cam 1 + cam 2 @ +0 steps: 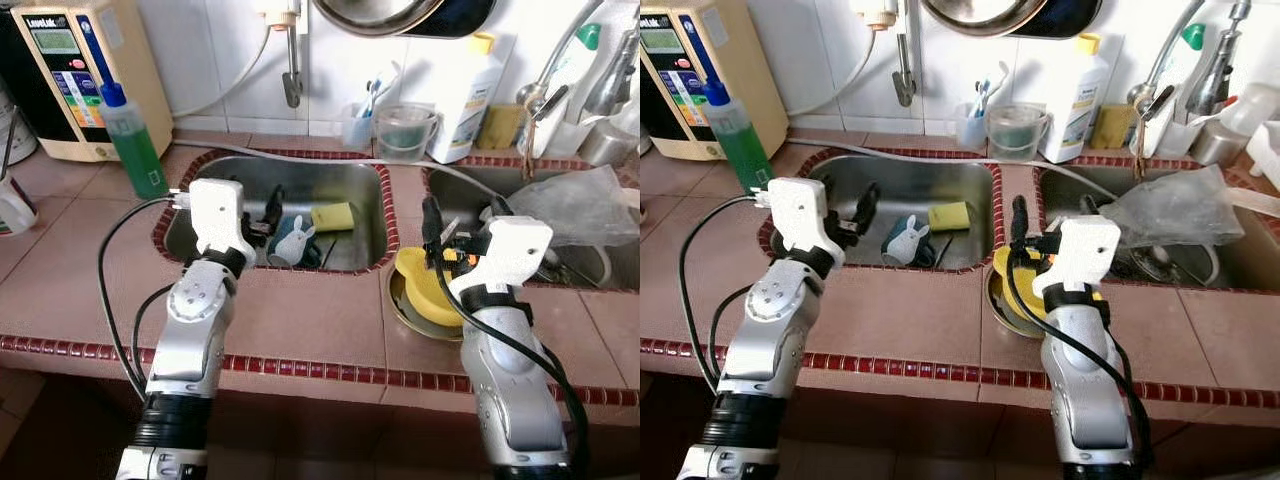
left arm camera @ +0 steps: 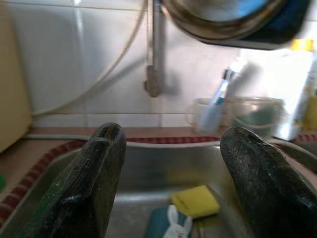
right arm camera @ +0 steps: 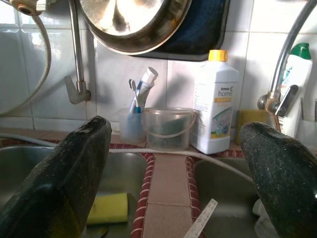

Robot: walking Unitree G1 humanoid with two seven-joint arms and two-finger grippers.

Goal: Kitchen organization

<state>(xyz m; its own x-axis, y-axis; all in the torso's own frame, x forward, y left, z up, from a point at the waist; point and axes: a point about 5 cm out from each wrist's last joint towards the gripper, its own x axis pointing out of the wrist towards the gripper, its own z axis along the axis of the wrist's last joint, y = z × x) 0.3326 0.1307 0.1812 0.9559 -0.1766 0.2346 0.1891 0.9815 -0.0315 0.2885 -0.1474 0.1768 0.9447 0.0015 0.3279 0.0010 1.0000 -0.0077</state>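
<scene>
My left gripper [image 1: 268,212] hovers open over the left side of the left sink [image 1: 355,180], with nothing between its fingers. In that sink lie a yellow sponge [image 1: 333,216] and a teal cup with a white bunny figure [image 1: 290,243]; the left wrist view shows the sponge [image 2: 196,200] and the bunny [image 2: 174,225] below the open fingers. My right gripper [image 1: 455,235] is open above yellow dishes [image 1: 425,285] stacked on the tiled counter between the two sinks. The right wrist view looks along the tiled divider [image 3: 166,183].
A green soap bottle [image 1: 135,145] and a beige water unit [image 1: 85,70] stand at the back left. A clear bucket [image 1: 405,130], a toothbrush cup [image 1: 358,122] and a white bottle [image 1: 468,100] line the wall. A plastic bag [image 1: 580,205] covers the right sink. A pan [image 1: 380,15] hangs overhead.
</scene>
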